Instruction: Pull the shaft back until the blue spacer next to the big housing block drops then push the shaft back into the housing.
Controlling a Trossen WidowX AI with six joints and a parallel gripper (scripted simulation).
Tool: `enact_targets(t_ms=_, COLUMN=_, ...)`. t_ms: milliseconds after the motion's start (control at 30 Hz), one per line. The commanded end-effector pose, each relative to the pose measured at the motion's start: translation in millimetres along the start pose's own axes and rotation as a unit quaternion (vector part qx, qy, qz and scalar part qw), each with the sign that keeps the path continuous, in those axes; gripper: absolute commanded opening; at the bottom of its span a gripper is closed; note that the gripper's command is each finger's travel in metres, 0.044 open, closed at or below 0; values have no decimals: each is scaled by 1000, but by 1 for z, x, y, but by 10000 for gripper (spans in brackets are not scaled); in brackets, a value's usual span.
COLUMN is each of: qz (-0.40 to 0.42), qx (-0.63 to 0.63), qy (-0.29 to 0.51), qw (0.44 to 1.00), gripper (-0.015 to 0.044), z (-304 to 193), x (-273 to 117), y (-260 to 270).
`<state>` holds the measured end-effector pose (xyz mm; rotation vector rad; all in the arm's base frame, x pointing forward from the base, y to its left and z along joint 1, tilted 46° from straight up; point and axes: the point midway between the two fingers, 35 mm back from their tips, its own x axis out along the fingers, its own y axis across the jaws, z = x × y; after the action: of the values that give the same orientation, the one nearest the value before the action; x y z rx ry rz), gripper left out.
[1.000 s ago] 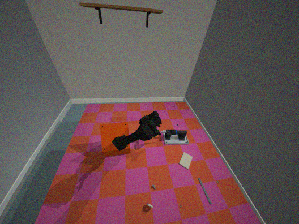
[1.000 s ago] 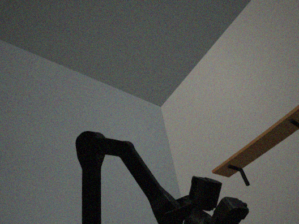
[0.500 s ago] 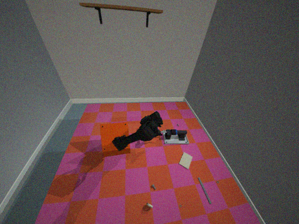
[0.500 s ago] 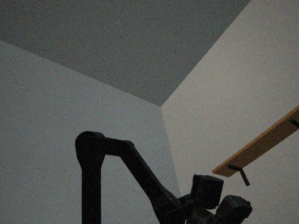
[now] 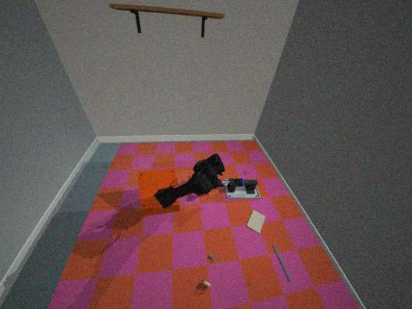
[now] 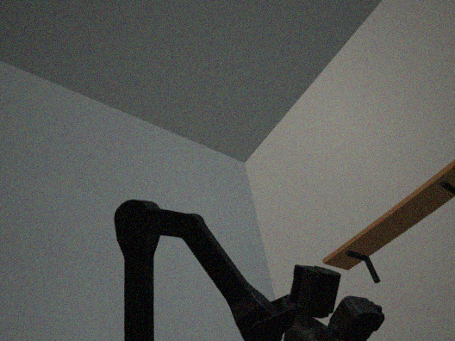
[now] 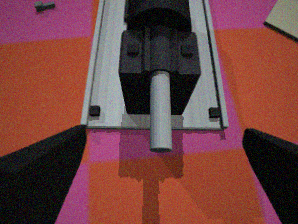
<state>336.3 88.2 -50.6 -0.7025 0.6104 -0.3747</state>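
Pincer [image 5: 223, 183] [image 7: 165, 134] spread wide, nothing between fingers, rod end [image 5: 225, 182] [image 7: 161, 120] ahead. Risk: pulling too far after gripping could drop extra spacers besides the blue one [image 5: 243, 182].

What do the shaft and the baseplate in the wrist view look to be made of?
Shaft: probably satin metal, grey with soft shading along its round side. Baseplate: perhaps brushed aluminium, pale with faint lengthwise streaks, though painted plastic is possible.
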Motion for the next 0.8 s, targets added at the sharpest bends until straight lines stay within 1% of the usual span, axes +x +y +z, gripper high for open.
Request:
enact_targets(t_ms=0, qz=3, qx=-1, qy=-1, qw=1000, gripper=440, z=1, x=0, y=1)
enact_targets(t_ms=767, qz=3, qx=-1, qy=0, qw=1000, gripper=440, z=1, x=35, y=2)
